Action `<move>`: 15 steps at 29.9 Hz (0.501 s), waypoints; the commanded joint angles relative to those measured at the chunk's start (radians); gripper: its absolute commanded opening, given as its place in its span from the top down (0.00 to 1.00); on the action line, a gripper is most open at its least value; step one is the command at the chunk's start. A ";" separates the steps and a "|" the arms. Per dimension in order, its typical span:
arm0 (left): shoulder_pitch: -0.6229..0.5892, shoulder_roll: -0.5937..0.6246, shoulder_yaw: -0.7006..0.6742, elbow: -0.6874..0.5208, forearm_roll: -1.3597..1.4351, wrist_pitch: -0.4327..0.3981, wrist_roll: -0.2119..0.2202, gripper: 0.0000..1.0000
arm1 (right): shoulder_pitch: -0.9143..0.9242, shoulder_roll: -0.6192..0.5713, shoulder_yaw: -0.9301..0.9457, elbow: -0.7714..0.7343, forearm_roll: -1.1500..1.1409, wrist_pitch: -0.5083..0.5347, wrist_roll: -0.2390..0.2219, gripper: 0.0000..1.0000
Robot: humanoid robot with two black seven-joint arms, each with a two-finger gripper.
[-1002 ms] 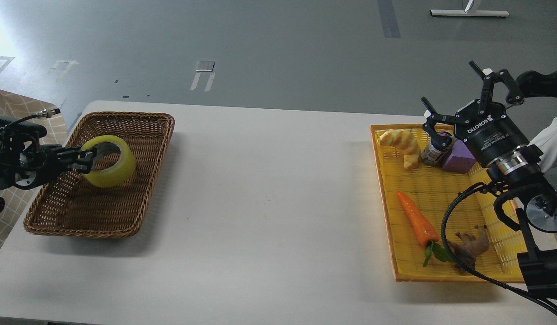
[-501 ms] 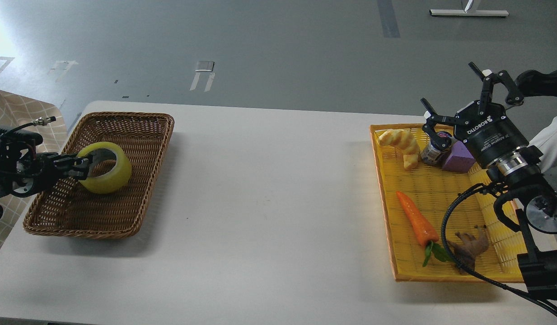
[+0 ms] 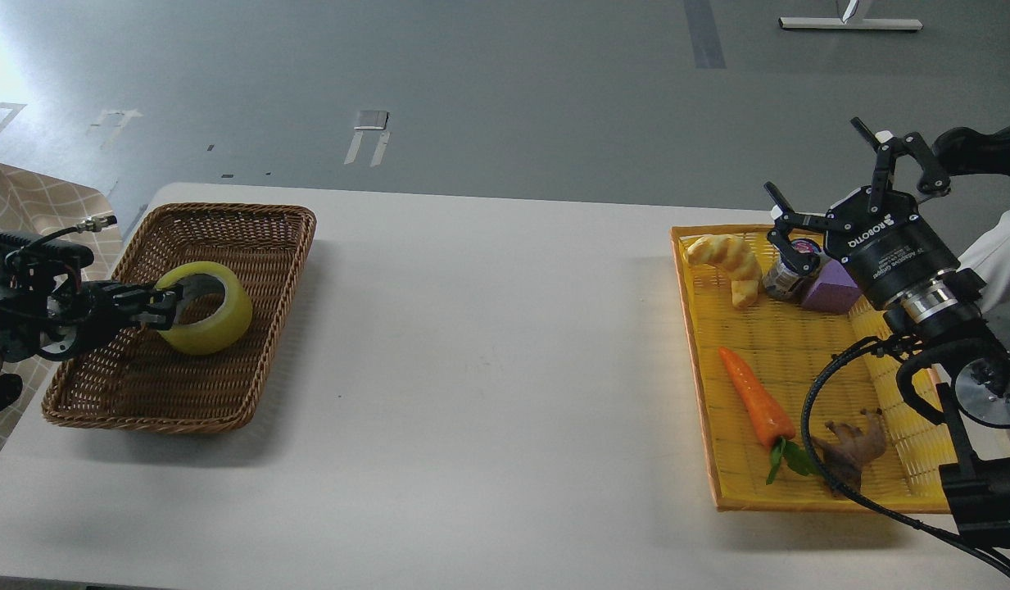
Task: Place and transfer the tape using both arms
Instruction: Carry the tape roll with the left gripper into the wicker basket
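Observation:
The yellow tape roll [image 3: 208,319] lies tilted in the brown wicker basket [image 3: 251,238] at the table's left, its grey-white core facing up and left. My left gripper [image 3: 162,302] comes in from the left edge and is shut on the roll's left wall, with one finger in the core hole. My right gripper [image 3: 828,184] is open and empty, fingers spread wide, above the far end of the yellow tray [image 3: 705,385] at the table's right.
The yellow tray holds a bread piece [image 3: 727,260], a small jar [image 3: 787,274], a purple block [image 3: 832,285], a carrot [image 3: 754,397] and a brown toy figure [image 3: 853,447]. A checked cloth [image 3: 29,205] lies left of the table. The white table [image 3: 488,352] spans between basket and tray.
My left gripper lowered the tape slightly within the basket, then shifted a little to the right with it. The right gripper barely moved.

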State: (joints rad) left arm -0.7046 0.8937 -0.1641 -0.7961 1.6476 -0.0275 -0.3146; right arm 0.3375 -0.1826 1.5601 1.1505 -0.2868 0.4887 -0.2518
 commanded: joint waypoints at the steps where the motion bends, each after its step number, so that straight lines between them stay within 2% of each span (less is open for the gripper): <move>1: 0.000 -0.007 0.000 0.000 0.000 0.000 0.002 1.00 | 0.000 0.000 0.000 0.000 0.000 0.000 0.000 0.00; 2: 0.001 -0.009 0.000 0.000 0.000 0.000 0.002 0.95 | 0.000 0.000 0.000 0.000 0.000 0.000 0.000 0.00; 6: 0.008 -0.009 0.000 0.001 0.000 0.000 0.003 0.91 | 0.000 0.000 0.001 0.000 0.000 0.000 0.000 0.00; 8: 0.008 -0.009 0.000 0.000 0.000 0.000 0.003 0.83 | -0.002 0.000 0.001 0.000 0.000 0.000 0.000 0.00; 10: 0.008 -0.009 0.000 0.000 0.000 0.000 0.003 0.80 | -0.002 0.000 0.001 0.002 0.000 0.000 0.000 0.00; 12: 0.008 -0.009 -0.002 0.000 0.000 0.000 0.003 0.64 | -0.005 0.000 0.001 0.002 0.000 0.000 0.000 0.00; 13: 0.007 -0.009 -0.002 0.000 0.000 0.000 0.003 0.47 | -0.006 0.000 0.001 0.002 0.000 0.000 0.000 0.00; 14: 0.007 -0.009 -0.002 0.000 -0.002 0.000 0.003 0.38 | -0.006 0.000 0.001 0.002 0.001 0.000 0.000 0.00; 15: 0.007 -0.009 -0.002 0.000 -0.005 0.000 0.003 0.37 | -0.006 0.000 0.001 0.002 0.000 0.000 0.000 0.00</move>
State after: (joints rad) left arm -0.6968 0.8851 -0.1645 -0.7961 1.6469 -0.0275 -0.3110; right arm 0.3326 -0.1826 1.5615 1.1509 -0.2868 0.4887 -0.2517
